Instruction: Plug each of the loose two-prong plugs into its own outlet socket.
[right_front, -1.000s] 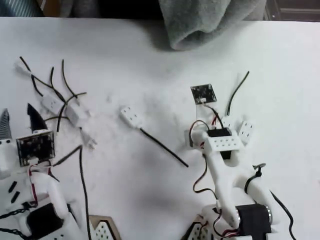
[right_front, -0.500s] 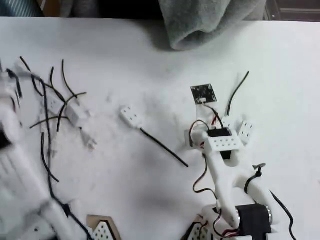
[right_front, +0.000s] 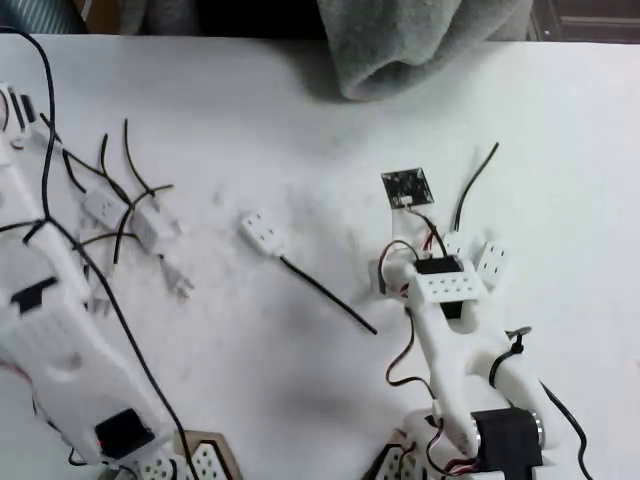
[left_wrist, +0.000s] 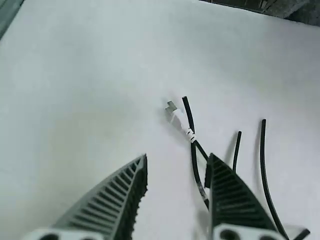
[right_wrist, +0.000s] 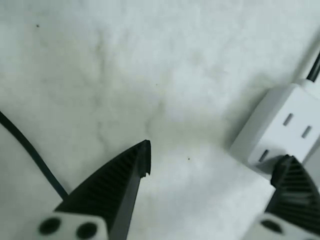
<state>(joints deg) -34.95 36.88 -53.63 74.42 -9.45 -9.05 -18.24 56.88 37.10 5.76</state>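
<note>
Left tool (left_wrist: 177, 159): jaws apart, nothing between them, hanging over the bench (left_wrist: 75, 75). A white two-prong plug (left_wrist: 173, 111) on a black cord (left_wrist: 193, 160) lies flat on the bench just ahead of the fingertips, untouched.

Right tool (right_wrist: 216, 152): spread wide, empty, low over the bench. A white outlet socket (right_wrist: 280, 127) lies slots-up right beside one finger (right_wrist: 295, 185); can't tell if they touch.

High view: the left arm (right_front: 60, 340) runs up the left edge of the bench and the right arm (right_front: 450, 340) sits right of the middle. A second socket block (right_front: 491, 262) lies by the right arm's head. A mid-bench socket (right_front: 262, 232) with a black lead lies well apart from both arms. The heap on the left holds a long white block (right_front: 150, 228), tangled black leads and a loose plug (right_front: 180, 283) on its near side. A grey cloth (right_front: 420, 45) is at the far edge.
</note>
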